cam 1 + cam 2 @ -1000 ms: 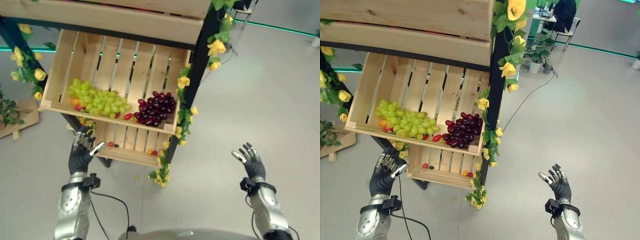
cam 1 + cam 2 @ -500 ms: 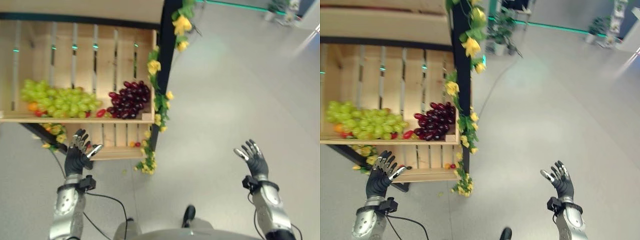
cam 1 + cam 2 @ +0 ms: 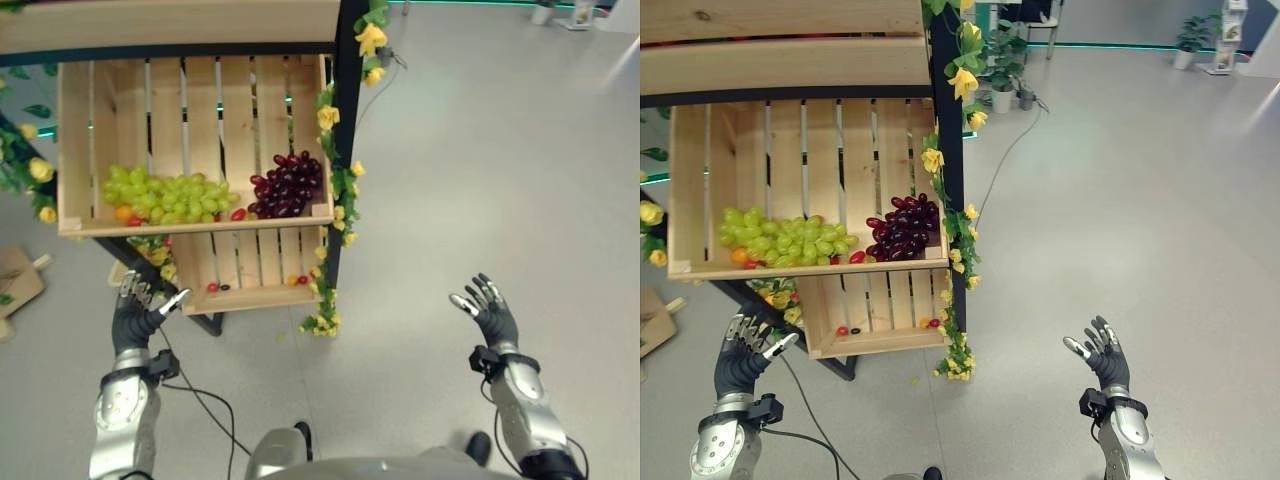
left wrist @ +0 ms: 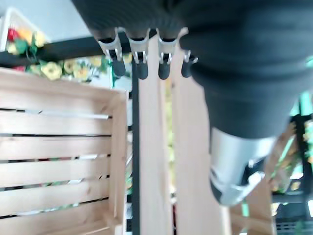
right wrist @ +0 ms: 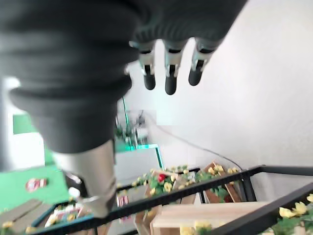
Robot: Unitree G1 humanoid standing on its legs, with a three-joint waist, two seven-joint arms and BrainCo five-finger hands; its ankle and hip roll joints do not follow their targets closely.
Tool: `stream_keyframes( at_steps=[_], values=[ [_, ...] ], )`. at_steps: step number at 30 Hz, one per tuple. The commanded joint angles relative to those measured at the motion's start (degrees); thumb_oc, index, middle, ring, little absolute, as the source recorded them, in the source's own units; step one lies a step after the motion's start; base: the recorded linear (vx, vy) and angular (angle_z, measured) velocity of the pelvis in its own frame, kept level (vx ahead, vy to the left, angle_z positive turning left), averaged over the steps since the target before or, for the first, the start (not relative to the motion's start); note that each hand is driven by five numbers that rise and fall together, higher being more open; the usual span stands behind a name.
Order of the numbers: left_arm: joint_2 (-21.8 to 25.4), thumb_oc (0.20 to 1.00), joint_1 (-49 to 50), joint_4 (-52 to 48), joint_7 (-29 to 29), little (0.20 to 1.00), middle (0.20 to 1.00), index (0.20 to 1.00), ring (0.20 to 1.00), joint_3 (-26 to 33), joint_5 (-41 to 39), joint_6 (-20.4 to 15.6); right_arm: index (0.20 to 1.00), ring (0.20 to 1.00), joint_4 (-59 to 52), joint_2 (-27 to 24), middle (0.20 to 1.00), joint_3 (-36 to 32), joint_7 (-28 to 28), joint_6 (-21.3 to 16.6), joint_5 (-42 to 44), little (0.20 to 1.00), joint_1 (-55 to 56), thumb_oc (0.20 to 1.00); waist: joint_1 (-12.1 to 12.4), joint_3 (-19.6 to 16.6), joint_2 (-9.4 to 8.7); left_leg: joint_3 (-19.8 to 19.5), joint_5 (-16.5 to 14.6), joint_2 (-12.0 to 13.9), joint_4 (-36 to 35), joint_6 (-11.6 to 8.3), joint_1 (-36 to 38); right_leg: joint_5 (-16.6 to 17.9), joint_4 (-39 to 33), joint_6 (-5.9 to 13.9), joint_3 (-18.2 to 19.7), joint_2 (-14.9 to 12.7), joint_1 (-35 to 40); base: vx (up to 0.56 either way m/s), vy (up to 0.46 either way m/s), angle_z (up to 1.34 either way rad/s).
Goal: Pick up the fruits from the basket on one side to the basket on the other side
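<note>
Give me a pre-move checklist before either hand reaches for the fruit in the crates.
1. Left hand free and open: ok, fingers relaxed, holding nothing.
2. Right hand free and open: ok, raised over bare floor, holding nothing.
3. Fruit in sight: ok, green grapes and dark grapes lie in the upper crate.
4. Lower crate contents: ok, a few small fruits along its front edge.
5. Hands near the fruit: not ok, both hang below the upper crate.
6. Destination basket: cannot tell.
</note>
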Motion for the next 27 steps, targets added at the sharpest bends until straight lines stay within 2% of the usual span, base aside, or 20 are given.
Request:
stream_keyframes(
  at_steps=[1, 2, 3, 4, 5, 7, 8, 9, 10, 12, 13, 16, 17, 18, 19, 20, 21, 22, 27],
  values=[
    [0.02, 1.000, 2.07, -5.50, 0.18, 1.000, 1.000, 1.000, 1.000, 0.41, 0.19, -2.59, 1.000, 1.000, -3.58, -2.68, 1.000, -1.97, 1.26, -1.47, -0.88, 1.000, -0.39, 1.000, 2.52, -3.88, -2.74, -4.06, 5.68, 4.76, -8.81, -4.75, -0.89, 5.52, -6.47, 0.98, -1.28, 2.29, -0.89, -0.24, -0.285, -0.15],
    [-0.56, 1.000, 2.38, -5.55, -0.15, 1.000, 1.000, 1.000, 1.000, 0.09, -0.08, -2.37, 1.000, 1.000, -3.95, -3.34, 1.000, -2.40, 1.27, -1.31, -1.13, 1.000, 0.22, 1.000, 2.78, -3.89, -2.38, -4.40, 7.15, 5.86, -9.37, -5.41, -1.77, 4.16, -5.81, 0.98, -2.33, 2.85, -0.01, -0.26, -0.233, -0.38],
    [-0.92, 1.000, 2.66, -5.76, -0.53, 1.000, 1.000, 1.000, 1.000, -0.35, -0.31, -2.13, 1.000, 1.000, -4.54, -3.81, 1.000, -2.91, 1.35, -1.41, -0.74, 1.000, 0.68, 1.000, 3.10, -4.19, -1.87, -5.74, 9.04, 6.87, -10.21, -6.47, -3.48, -1.47, -5.55, 0.98, -3.05, 4.60, 1.22, -0.27, -0.197, -0.24],
    [-0.75, 1.000, 3.08, -6.23, -1.07, 1.000, 1.000, 1.000, 1.000, -0.95, -0.16, -2.15, 1.000, 1.000, -4.63, -4.27, 1.000, -3.52, 1.53, -1.69, 0.00, 1.000, 1.19, 1.000, 3.04, -4.03, -1.11, -8.06, 11.30, 7.98, -11.74, -7.86, -4.89, -5.68, -4.28, 0.98, -3.73, 6.63, 2.07, -0.31, -0.190, 0.05],
    [-0.51, 1.000, 2.91, -6.33, -1.37, 1.000, 1.000, 1.000, 1.000, -1.96, 0.35, -2.27, 1.000, 1.000, -5.02, -5.37, 1.000, -4.26, 1.56, -2.19, 0.33, 1.000, 2.09, 1.000, 2.96, -3.78, -0.18, -10.43, 13.84, 8.52, -13.52, -8.84, -6.83, -8.02, -2.55, 0.61, -3.72, 7.72, 2.09, -0.32, -0.189, 0.71],
    [-0.88, 1.000, 1.80, -5.23, -1.88, 1.000, 1.000, 1.000, 1.000, -3.51, -0.20, -2.10, 1.000, 1.000, -5.74, -6.94, 1.000, -5.75, 1.15, -2.83, 0.59, 1.000, 3.58, 1.000, 2.45, -3.08, 1.51, -12.89, 15.45, 8.52, -15.36, -9.53, -10.12, -11.46, 0.53, -0.38, -6.65, 8.47, 2.69, -0.31, -0.122, 1.20],
    [-1.15, 1.000, 1.39, -4.86, -2.03, 1.000, 1.000, 1.000, 1.000, -4.18, -0.30, -2.04, 1.000, 1.000, -6.55, -7.59, 1.000, -7.24, 1.01, -3.30, 0.63, 1.000, 4.85, 1.000, 0.67, -2.75, 2.35, -10.63, 16.39, 9.03, -15.61, -10.04, -12.47, -13.47, 2.51, -1.11, -9.18, 8.82, 3.44, -0.23, -0.058, 1.20],
    [-1.20, 1.000, 1.35, -4.85, -2.03, 1.000, 1.000, 1.000, 1.000, -4.24, -0.29, -2.04, 1.000, 1.000, -6.59, -7.64, 1.000, -7.31, 1.02, -3.28, 0.63, 1.000, 4.89, 1.000, 0.42, -2.86, 2.46, -10.94, 16.63, 8.95, -15.66, -10.00, -12.75, -13.42, 2.54, -1.13, -9.49, 8.83, 3.40, -0.31, -0.077, 1.86],
    [-1.06, 1.000, 0.71, -5.78, -2.47, 1.000, 1.000, 1.000, 1.000, -5.08, 0.61, -1.89, 1.000, 1.000, -7.66, -8.64, 1.000, -7.85, 0.44, -3.61, -0.27, 1.000, 5.47, 1.000, -2.11, -1.56, 2.54, -3.47, 17.06, 10.59, -13.97, -8.90, -12.38, -14.63, 4.51, -2.24, -10.92, 8.92, 4.47, -0.32, -0.093, 1.69],
    [-0.98, 1.000, 1.03, -6.40, -2.92, 1.000, 1.000, 1.000, 1.000, -4.41, 0.61, -2.08, 1.000, 1.000, -7.35, -8.71, 1.000, -7.63, 0.55, -3.40, -0.50, 1.000, 4.98, 1.000, -1.85, -1.01, 2.71, -4.62, 16.53, 10.22, -11.37, -8.30, -10.86, -14.27, 5.04, -2.71, -10.83, 9.21, 4.36, -0.33, -0.122, 1.12],
    [-0.59, 1.000, 1.55, -6.54, -3.47, 1.000, 1.000, 1.000, 1.000, -3.79, 0.73, -2.42, 1.000, 1.000, -6.57, -8.17, 1.000, -7.54, 0.89, -3.05, -0.47, 1.000, 4.07, 1.000, -1.88, -1.11, 1.71, -8.18, 11.46, 7.60, -3.71, -7.24, -9.24, -14.12, 5.10, -3.43, -10.34, 9.64, 3.58, -0.32, -0.160, -0.06],
    [-0.29, 1.000, 1.55, -6.51, -3.56, 1.000, 1.000, 1.000, 1.000, -2.92, 0.45, -2.24, 1.000, 1.000, -6.25, -6.48, 1.000, -6.98, 1.28, -3.15, 0.63, 1.000, 3.48, 1.000, -2.00, -1.51, -0.61, -11.22, 1.67, 4.17, 5.14, -6.15, -7.28, -14.60, 5.06, -4.86, -10.64, 9.97, 3.06, -0.24, -0.129, -0.16],
    [-0.27, 1.000, 1.58, -6.53, -3.58, 1.000, 1.000, 1.000, 1.000, -2.89, 0.43, -2.23, 1.000, 1.000, -6.25, -6.44, 1.000, -6.95, 1.27, -3.15, 0.62, 1.000, 3.48, 1.000, -2.01, -1.47, -0.58, -11.25, 1.46, 4.22, 5.42, -6.15, -7.34, -14.66, 5.11, -4.85, -10.65, 10.01, 3.12, -0.07, -0.024, 0.03],
    [-0.43, 1.000, 1.86, -6.71, -3.65, 1.000, 1.000, 1.000, 1.000, -2.53, 0.16, -2.29, 1.000, 1.000, -5.75, -5.83, 1.000, -6.56, 1.18, -3.08, 0.84, 1.000, 3.20, 1.000, -1.96, -1.75, -0.96, -12.59, -0.54, 3.14, 5.74, -5.61, -5.79, -14.48, 5.42, -5.09, -10.00, 10.31, 2.40, -0.03, 0.043, 0.20],
    [-0.06, 1.000, 2.58, -7.37, -3.87, 1.000, 1.000, 1.000, 1.000, -1.94, 0.30, -2.06, 1.000, 1.000, -5.35, -4.80, 1.000, -6.49, 1.35, -3.03, 1.42, 1.000, 3.35, 1.000, -2.78, -2.68, -1.10, -11.15, -2.46, 2.28, 3.05, -3.80, -2.84, -13.95, 5.54, -5.22, -9.89, 11.52, 1.46, -0.03, 0.080, 0.05],
    [0.24, 1.000, 2.69, -7.60, -4.05, 1.000, 1.000, 1.000, 1.000, -2.20, 0.69, -1.81, 1.000, 1.000, -5.42, -4.38, 1.000, -6.78, 1.51, -2.98, 1.82, 1.000, 3.86, 1.000, -3.33, -3.39, -0.72, -9.78, -0.98, 2.92, 0.49, -3.36, -1.86, -13.53, 5.58, -5.25, -10.28, 12.21, 0.98, 0.00, 0.081, 0.03],
    [0.24, 1.000, 2.69, -7.61, -4.05, 1.000, 1.000, 1.000, 1.000, -2.20, 0.69, -1.80, 1.000, 1.000, -5.42, -4.38, 1.000, -6.78, 1.51, -2.98, 1.82, 1.000, 3.86, 1.000, -3.32, -3.39, -0.73, -9.77, -0.96, 2.92, 0.46, -3.36, -1.85, -13.53, 5.58, -5.25, -10.28, 12.21, 0.98, -0.03, 0.152, 0.05],
    [1.31, 1.000, 2.73, -8.34, -4.67, 1.000, 1.000, 1.000, 1.000, -3.19, 1.68, -1.79, 1.000, 1.000, -4.96, -4.14, 1.000, -6.80, 1.59, -3.15, 1.77, 1.000, 4.09, 1.000, -3.87, -4.58, -0.63, -9.01, 0.77, 3.41, -4.34, -3.10, -0.88, -12.74, 5.54, -4.63, -11.91, 12.34, -0.40, -0.06, 0.156, 0.08],
    [2.78, 1.000, 2.72, -8.87, -4.67, 1.000, 1.000, 1.000, 1.000, -3.22, 3.77, -1.79, 1.000, 1.000, -4.33, -3.24, 1.000, -5.90, 1.15, -3.05, 1.00, 1.000, 3.36, 1.000, -4.00, -4.72, -1.71, -7.52, 1.60, 3.37, -9.41, -2.14, 1.28, -9.91, 4.86, -3.39, -12.34, 11.28, -2.29, -0.04, 0.119, 0.12]
  ],
)
